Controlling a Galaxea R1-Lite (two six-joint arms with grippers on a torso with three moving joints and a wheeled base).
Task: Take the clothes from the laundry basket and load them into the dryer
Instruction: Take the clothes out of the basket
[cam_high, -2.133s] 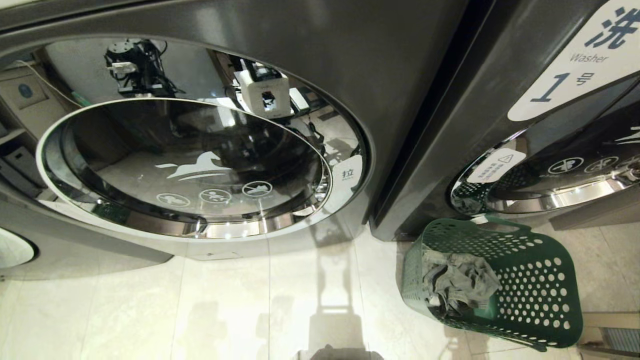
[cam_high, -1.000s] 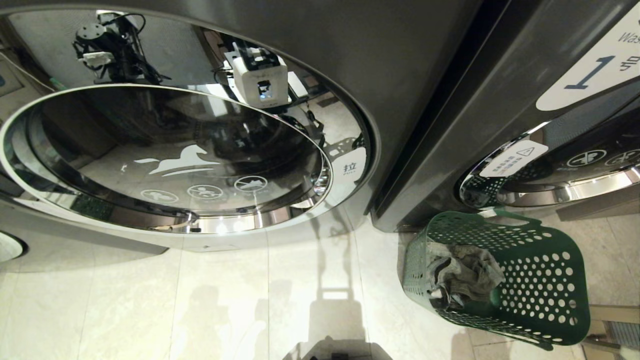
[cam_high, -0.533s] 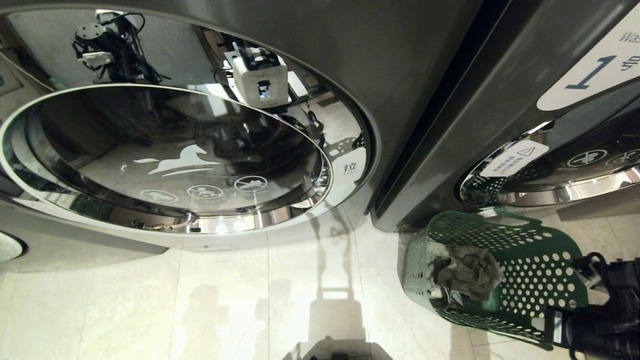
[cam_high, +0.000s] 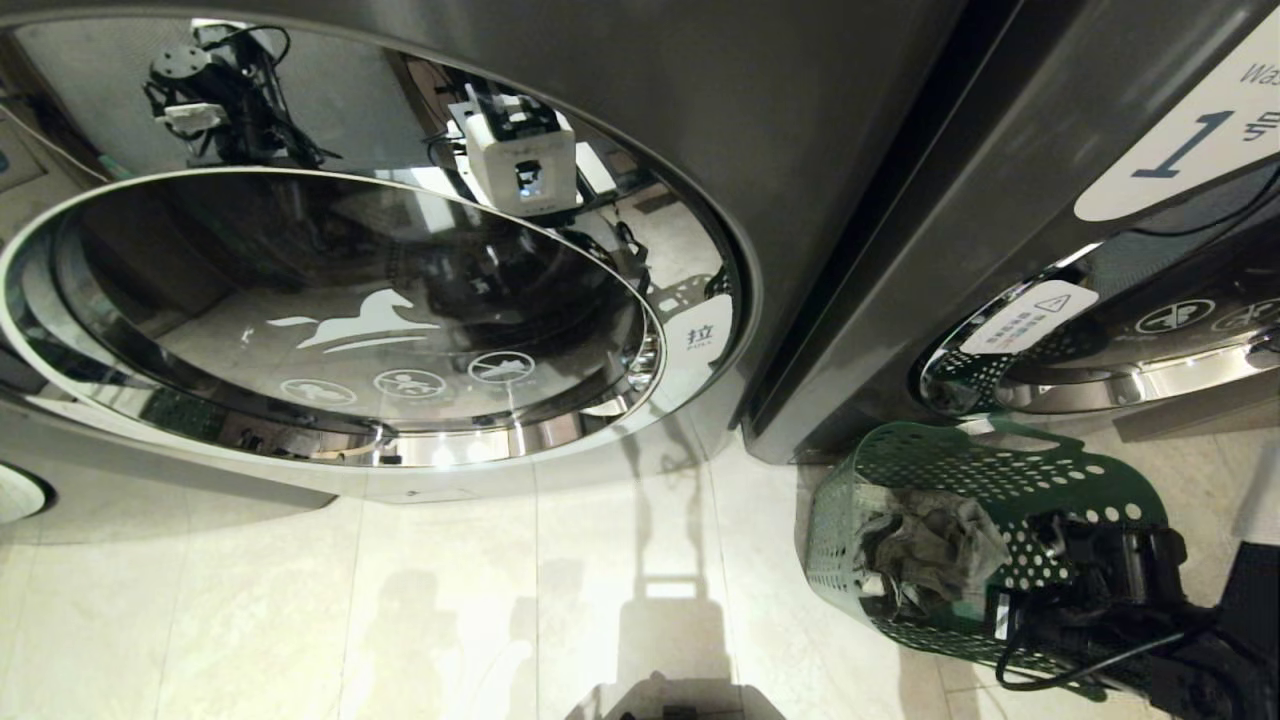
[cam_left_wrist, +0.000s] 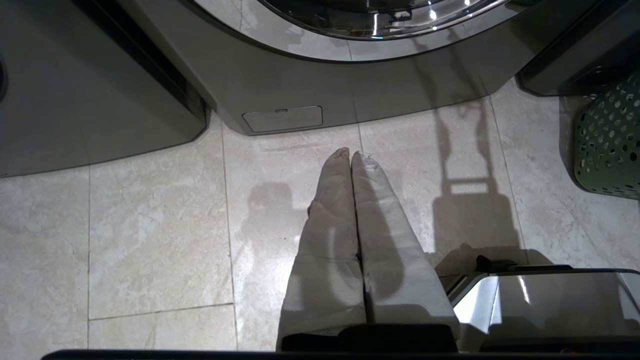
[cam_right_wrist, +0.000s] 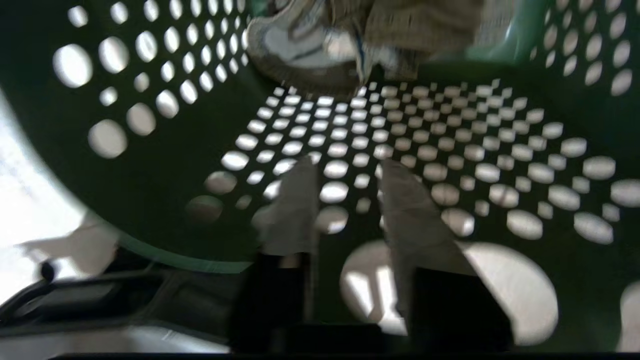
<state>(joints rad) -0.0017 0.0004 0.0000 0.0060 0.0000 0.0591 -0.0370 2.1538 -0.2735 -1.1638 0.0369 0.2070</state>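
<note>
Now right gripper (cam_right_wrist: 345, 165) inside laundry basket (cam_right_wrist: 150, 200)

Right hand (cam_right_wrist: 345, 165) inside laundry basket (cam_right_wrist: 150, 200); pierced walls close around, path to clothes (cam_right_wrist: 360, 40) free.

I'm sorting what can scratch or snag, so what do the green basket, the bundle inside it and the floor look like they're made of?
Laundry basket: moulded green plastic, matte, punched with round holes. Clothes: soft crumpled grey-brown fabric. Floor: glossy pale stone-look tile, grout lines showing.
</note>
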